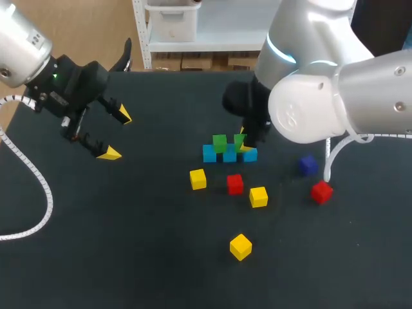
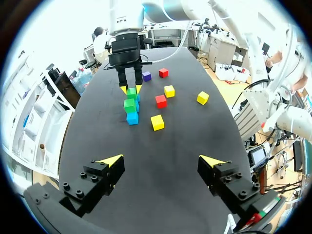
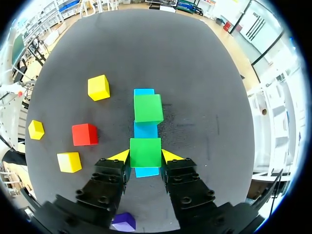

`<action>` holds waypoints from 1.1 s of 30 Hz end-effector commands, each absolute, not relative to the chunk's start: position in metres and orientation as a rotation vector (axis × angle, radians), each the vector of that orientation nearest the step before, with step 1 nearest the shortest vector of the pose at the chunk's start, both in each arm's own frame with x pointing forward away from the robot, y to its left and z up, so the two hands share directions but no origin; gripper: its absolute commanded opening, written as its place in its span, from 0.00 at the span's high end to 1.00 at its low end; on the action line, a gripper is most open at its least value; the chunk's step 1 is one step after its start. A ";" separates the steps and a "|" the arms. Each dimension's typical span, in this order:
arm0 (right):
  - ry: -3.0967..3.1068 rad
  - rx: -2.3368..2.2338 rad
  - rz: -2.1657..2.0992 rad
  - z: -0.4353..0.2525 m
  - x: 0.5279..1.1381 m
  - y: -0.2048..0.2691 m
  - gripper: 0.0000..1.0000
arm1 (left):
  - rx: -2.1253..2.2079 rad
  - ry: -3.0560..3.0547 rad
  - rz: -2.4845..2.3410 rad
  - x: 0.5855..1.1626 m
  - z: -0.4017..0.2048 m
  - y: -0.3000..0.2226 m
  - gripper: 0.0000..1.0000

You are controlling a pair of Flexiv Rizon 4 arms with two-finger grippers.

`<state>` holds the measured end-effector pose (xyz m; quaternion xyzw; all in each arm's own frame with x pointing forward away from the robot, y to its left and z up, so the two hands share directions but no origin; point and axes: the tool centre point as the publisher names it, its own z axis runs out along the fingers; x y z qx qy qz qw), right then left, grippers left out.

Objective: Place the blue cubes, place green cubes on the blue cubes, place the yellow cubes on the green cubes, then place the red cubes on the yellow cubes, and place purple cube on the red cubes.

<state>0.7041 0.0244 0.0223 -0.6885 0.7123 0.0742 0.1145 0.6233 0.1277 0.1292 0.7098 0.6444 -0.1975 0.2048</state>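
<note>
Three blue cubes (image 1: 230,155) lie in a row mid-table. One green cube (image 1: 219,143) rests on top, across the seam of two of them. A second green cube (image 3: 145,152) sits on the row's other end (image 3: 146,171), with my right gripper (image 3: 145,156) opening around it. Three yellow cubes (image 1: 197,179) (image 1: 258,196) (image 1: 240,246), two red cubes (image 1: 235,183) (image 1: 321,192) and a purple cube (image 1: 308,165) lie loose nearer the front and right. My left gripper (image 1: 116,134) hangs open and empty over the table's left side, far from the cubes.
The black table (image 1: 129,244) has bare surface at the front left and under my left gripper (image 2: 161,161). My right arm's big elbow (image 1: 309,109) looms over the table's right side, above the purple cube.
</note>
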 end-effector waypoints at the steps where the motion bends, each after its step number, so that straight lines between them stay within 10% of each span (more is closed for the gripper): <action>1: 2.087 -2.024 0.224 0.022 0.706 0.025 0.53 | 1.981 1.794 -0.552 0.624 0.129 0.128 0.00; 12: 2.087 -2.030 0.228 0.022 0.707 0.026 0.02 | 1.981 1.794 -0.552 0.624 0.129 0.128 0.00; 20: 2.107 -2.037 0.217 0.030 0.711 0.019 0.08 | 1.981 1.794 -0.552 0.624 0.129 0.128 0.00; 22: 2.106 -2.033 0.203 0.034 0.711 0.016 0.35 | 1.981 1.794 -0.552 0.624 0.129 0.128 0.00; 26: 2.113 -2.007 0.188 0.042 0.711 0.005 0.08 | 1.981 1.794 -0.552 0.624 0.129 0.128 0.00; 33: 2.128 -1.929 0.213 0.054 0.705 -0.022 0.00 | 1.981 1.794 -0.552 0.624 0.129 0.128 0.00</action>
